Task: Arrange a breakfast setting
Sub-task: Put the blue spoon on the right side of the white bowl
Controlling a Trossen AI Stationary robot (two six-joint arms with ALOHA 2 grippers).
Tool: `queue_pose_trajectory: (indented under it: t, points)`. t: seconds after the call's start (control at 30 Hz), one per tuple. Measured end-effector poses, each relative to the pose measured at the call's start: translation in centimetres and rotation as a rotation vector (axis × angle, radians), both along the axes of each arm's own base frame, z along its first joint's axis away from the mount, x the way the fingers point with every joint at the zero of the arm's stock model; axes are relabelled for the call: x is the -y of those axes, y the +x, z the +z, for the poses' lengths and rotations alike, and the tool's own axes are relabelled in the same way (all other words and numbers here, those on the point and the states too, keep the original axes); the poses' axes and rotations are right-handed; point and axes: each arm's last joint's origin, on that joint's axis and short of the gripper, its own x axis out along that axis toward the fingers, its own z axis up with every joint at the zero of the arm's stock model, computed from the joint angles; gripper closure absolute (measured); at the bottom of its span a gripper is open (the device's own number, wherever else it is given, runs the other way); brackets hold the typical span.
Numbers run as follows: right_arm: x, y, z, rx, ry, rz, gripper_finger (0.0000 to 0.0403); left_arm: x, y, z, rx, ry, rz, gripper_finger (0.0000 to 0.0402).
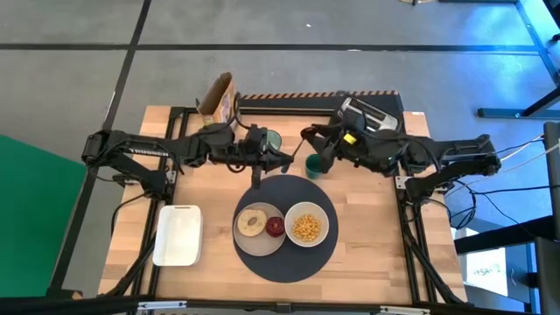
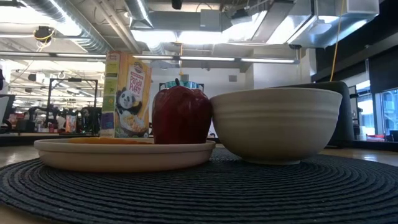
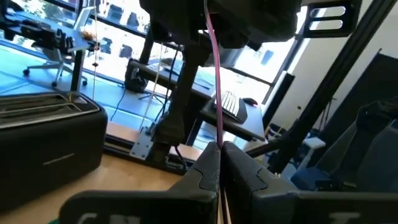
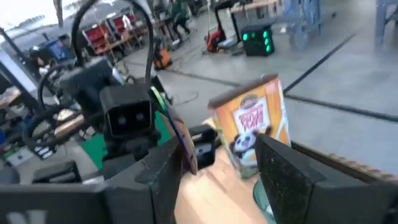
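A dark-grey round mat (image 1: 284, 258) lies at the table's middle front. On it are a beige plate (image 1: 248, 241) with a bagel and a red fruit, and a white bowl (image 1: 306, 226). My left gripper (image 1: 284, 161) is behind the mat, shut on a thin pink spoon (image 3: 214, 74). My right gripper (image 1: 313, 149) is open, facing the left gripper, with the dark-green cup (image 1: 312, 165) beside it. The spoon (image 4: 186, 149) shows close to one right finger; I cannot tell if they touch. The pale-green tumbler (image 1: 273, 140) stands behind the left gripper. My left gripper pinches the spoon's thin handle (image 3: 219, 142) between its two shut fingers. The fingers lie about level, pointing toward the table's right, across the spoon. The spoon stands up from the fingers, lifted clear of the table.
A cereal box (image 1: 217, 98) stands at the far left of the table and a black toaster (image 1: 372, 114) at the far right. A white tray (image 1: 178, 234) lies at the near left. Bare wood shows right of the mat.
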Motion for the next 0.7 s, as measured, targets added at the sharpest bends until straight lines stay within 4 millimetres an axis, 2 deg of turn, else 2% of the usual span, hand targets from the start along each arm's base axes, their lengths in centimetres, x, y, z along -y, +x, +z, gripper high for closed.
queue_pose_trajectory:
  t: [0.23,0.4,0.5,0.7]
  points:
    - [0.1,-0.3,0.8,0.057,0.006,0.033,0.0210,0.0,-0.1,0.6,0.059,0.001,0.024,0.0401]
    - [-0.3,1.1,-0.1,0.051,0.039,0.068,0.0216,-0.1,-0.1,1.0,0.102,0.000,0.033,0.0401]
    - [-0.5,1.9,-0.6,0.048,0.050,0.094,0.0228,-0.1,-0.2,1.2,0.114,0.001,0.035,0.0401]
    - [-0.5,2.0,-0.4,0.068,0.058,0.104,0.0272,-0.1,-0.2,1.5,0.147,0.002,0.029,0.0401]
